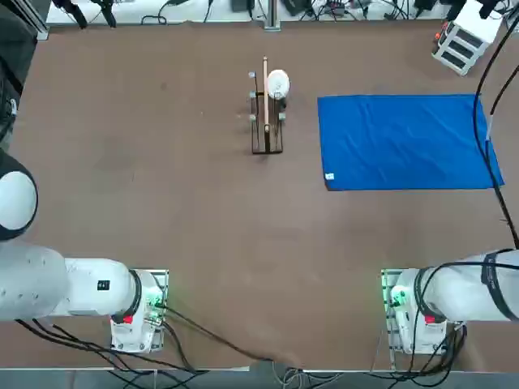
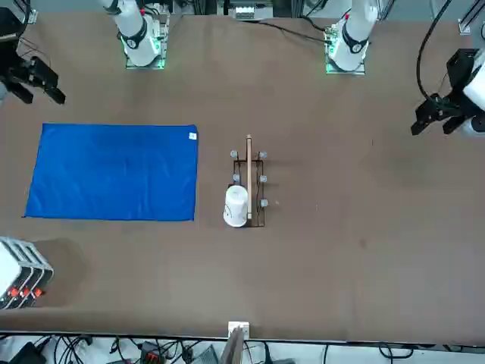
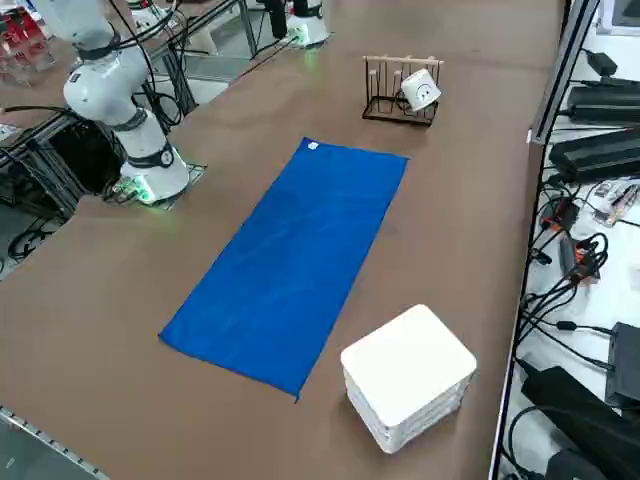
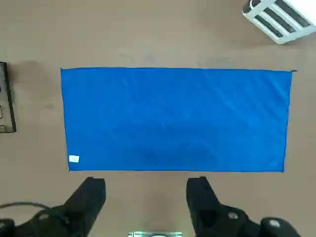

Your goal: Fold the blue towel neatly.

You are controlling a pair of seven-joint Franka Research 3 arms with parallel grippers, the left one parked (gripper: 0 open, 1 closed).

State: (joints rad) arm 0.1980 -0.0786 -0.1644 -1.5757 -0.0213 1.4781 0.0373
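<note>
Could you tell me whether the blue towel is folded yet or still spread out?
Spread flat: the blue towel lies as one full rectangle, corners out. The right end effector hangs open above it.

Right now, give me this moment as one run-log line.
phase: pre-grasp | blue towel: flat, unfolded, tag at rack-side corner toward arm bases | right pincer: open, above table short of towel edge, holding nothing | fold: not begun

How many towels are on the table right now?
1. The blue towel lies flat and unfolded between the wooden rack and the white box. The right gripper hovers above it, fingers open.
</note>
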